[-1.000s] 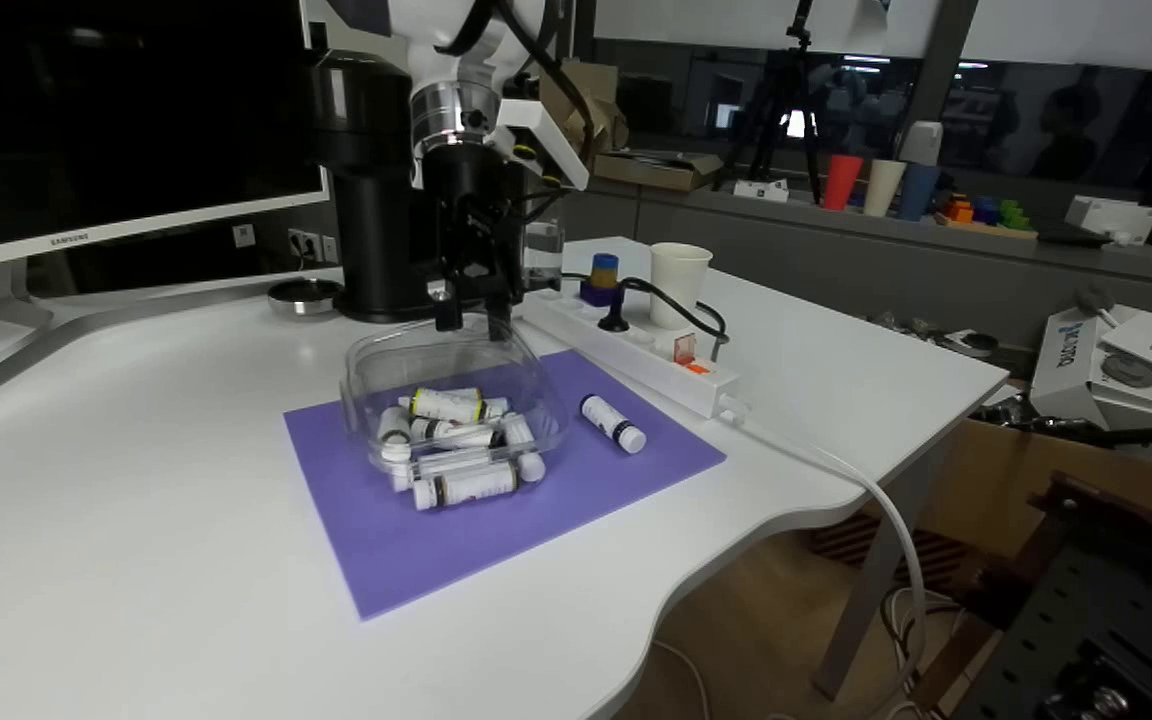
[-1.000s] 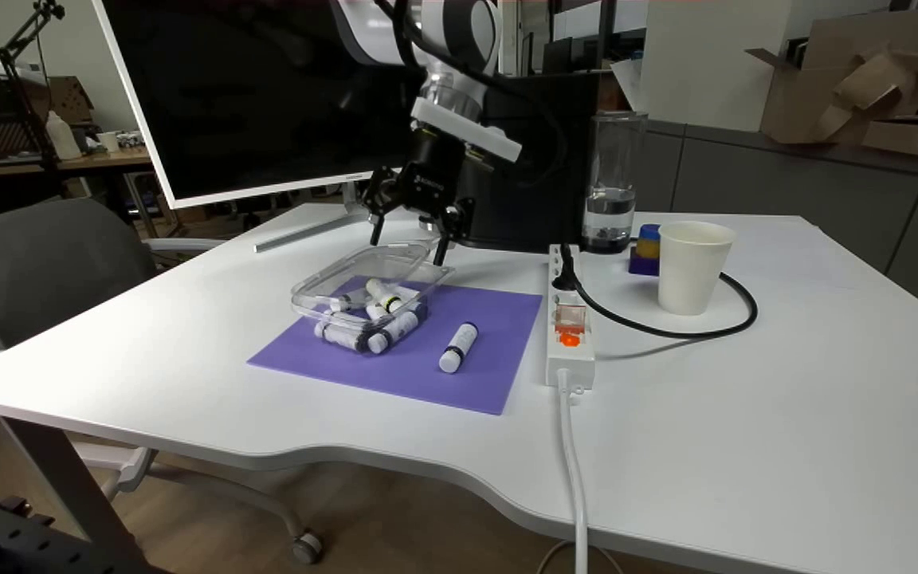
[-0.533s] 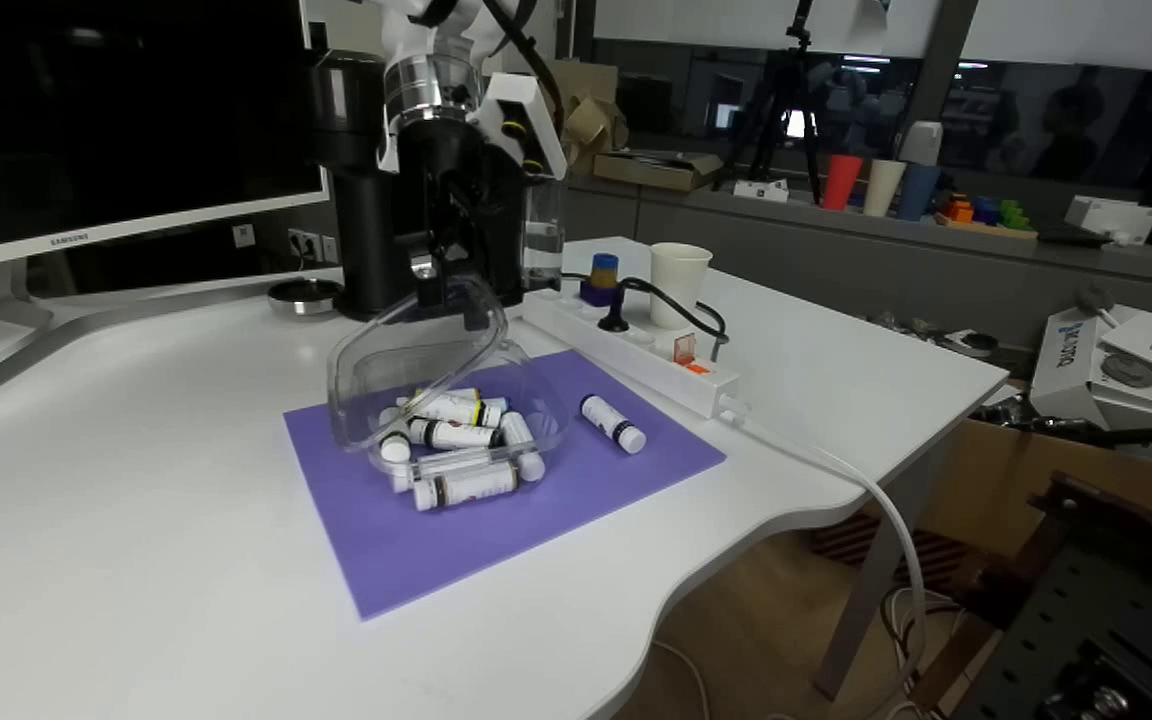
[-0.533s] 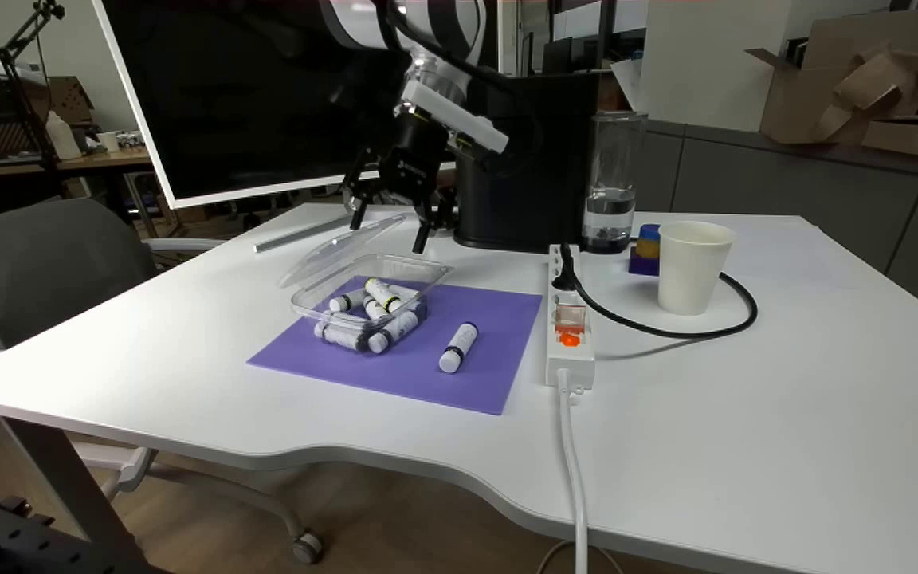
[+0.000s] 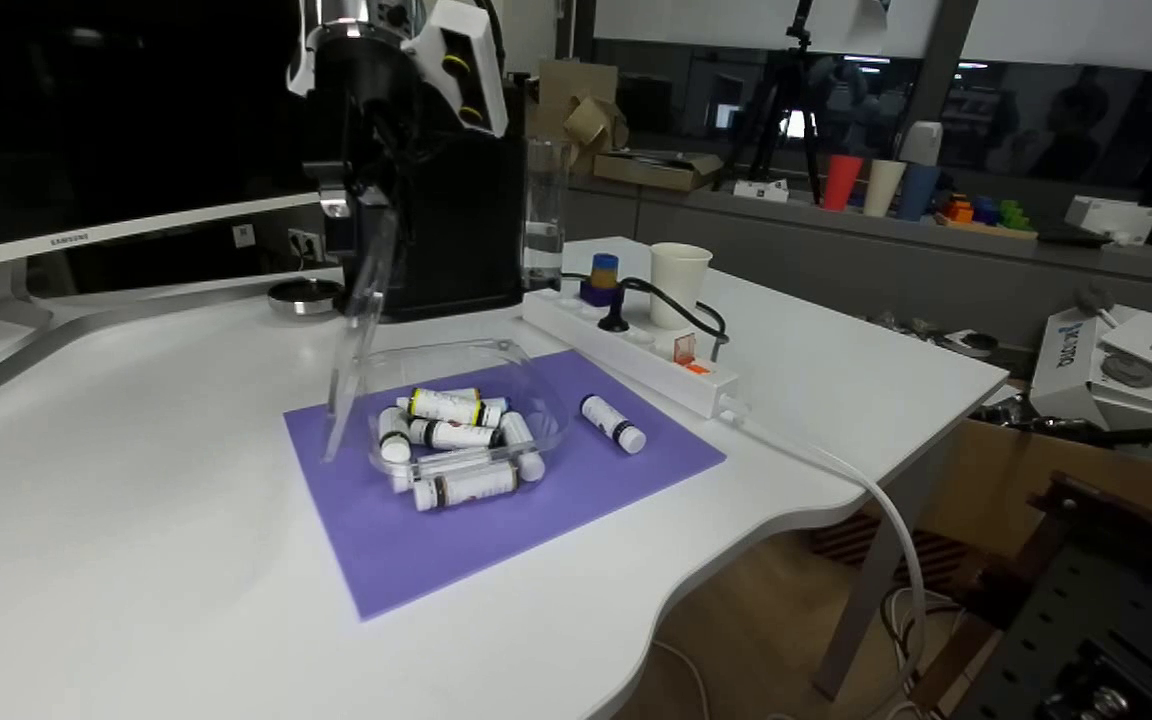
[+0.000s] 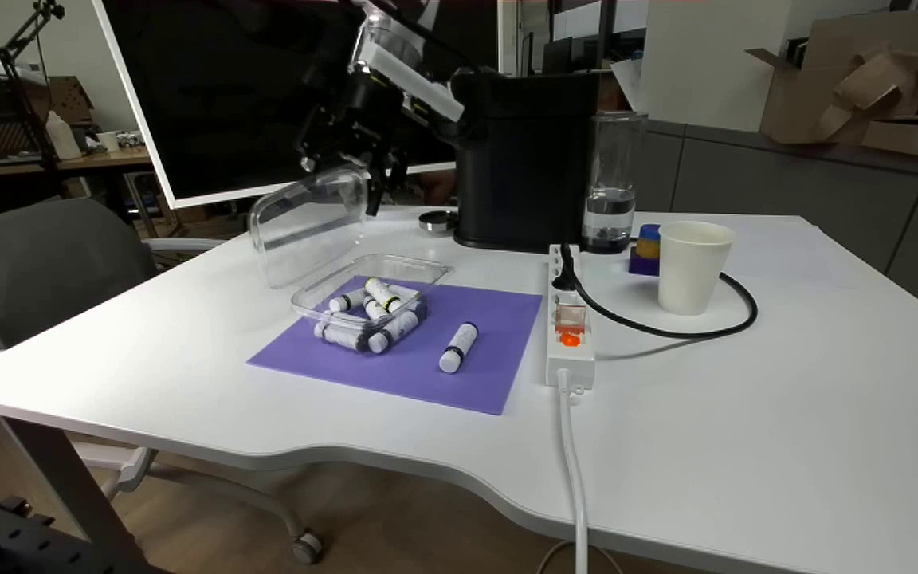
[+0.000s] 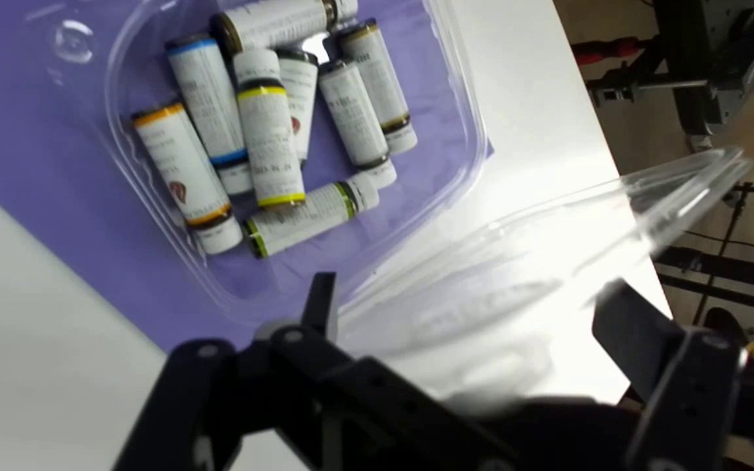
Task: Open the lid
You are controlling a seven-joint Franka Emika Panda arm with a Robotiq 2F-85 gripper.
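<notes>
Lid [image 6: 307, 227] steeply tilted; pincer [image 7: 468, 296] holding it by the edge.

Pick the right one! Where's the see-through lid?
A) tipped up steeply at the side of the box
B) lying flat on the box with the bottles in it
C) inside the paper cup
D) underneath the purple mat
A, because in both exterior views the see-through lid tilts steeply up at one side of the box, leaving the box's top uncovered.
</notes>
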